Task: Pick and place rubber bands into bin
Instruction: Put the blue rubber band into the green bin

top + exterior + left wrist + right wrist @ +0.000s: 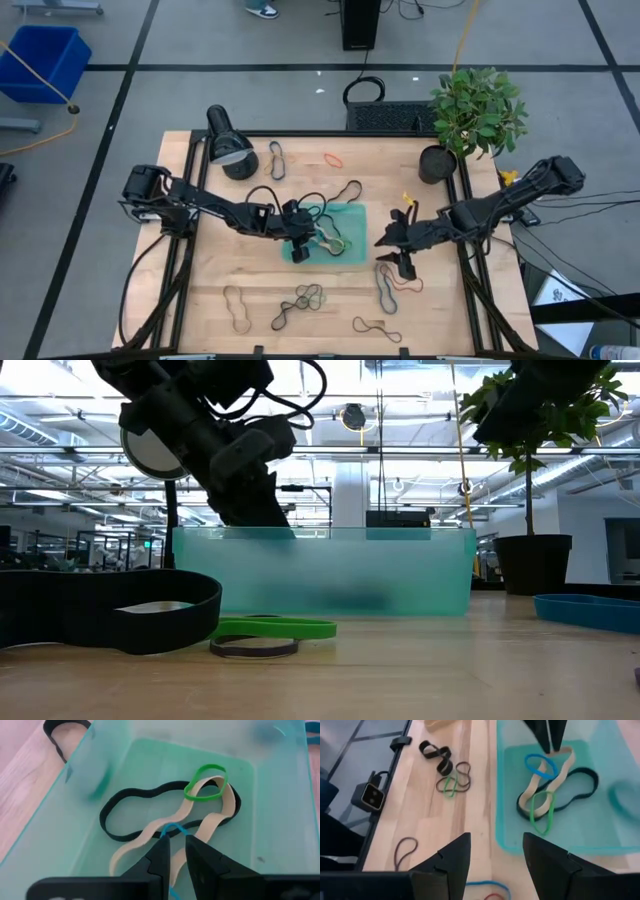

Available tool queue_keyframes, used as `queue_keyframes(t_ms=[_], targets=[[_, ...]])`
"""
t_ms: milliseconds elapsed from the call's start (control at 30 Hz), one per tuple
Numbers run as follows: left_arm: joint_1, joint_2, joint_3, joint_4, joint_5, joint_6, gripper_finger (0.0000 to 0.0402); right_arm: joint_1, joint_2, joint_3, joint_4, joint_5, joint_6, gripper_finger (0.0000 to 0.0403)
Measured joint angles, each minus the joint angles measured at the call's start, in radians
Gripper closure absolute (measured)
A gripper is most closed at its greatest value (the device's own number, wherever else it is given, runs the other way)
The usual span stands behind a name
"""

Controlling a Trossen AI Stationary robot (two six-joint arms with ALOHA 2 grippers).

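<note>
overhead, bright ceiling lights (150,382) are seen beyond the wooden table (440,310); left gripper (175,845) is parted slightly over the bin (352,215), right gripper (492,855) spread.

Even, bright overhead light on table (250,290) in high view — shadows soft, short. Low view backlit: ceiling strip lights and windows glare white, arm (215,445) and plant (535,410) near silhouette. Near black band (110,610) blurred, bin (320,572) wall hazy, translucent. Left wrist view — fingers (160,862) soft-edged, bin corners smeared. Right wrist view: sharp on wood, mild blur at bin's far edge.
</note>
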Motion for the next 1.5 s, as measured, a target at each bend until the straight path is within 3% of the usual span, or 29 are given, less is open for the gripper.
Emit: queue_keyframes(t_ms=[300,567,733,933,1200,1500], targets=[[0.0,0.0,0.0,0.005,-0.001,-0.017,0.0319,0.053,0.0,0.0,-0.066,-0.009,0.092,0.0225],[0.0,-0.005,0.0,0.032,0.016,-0.044,0.025,0.067,0.0,0.0,-0.042,-0.009,0.111,0.0229],[0.0,-0.074,0.0,0.032,0.018,-0.017,0.0216,0.067,0.0,0.0,-0.042,-0.009,0.112,0.0226],[0.0,-0.212,0.001,0.022,0.018,-0.014,0.0204,0.067,0.007,0.0,-0.05,-0.004,0.037,0.0228],[0.0,-0.318,0.001,0.025,0.012,0.008,0.0203,0.066,0.147,0.001,-0.086,0.022,-0.05,0.023],[0.0,-0.318,0.001,-0.004,0.011,0.007,0.0204,0.064,0.322,0.0,-0.093,0.02,-0.058,0.0231]])
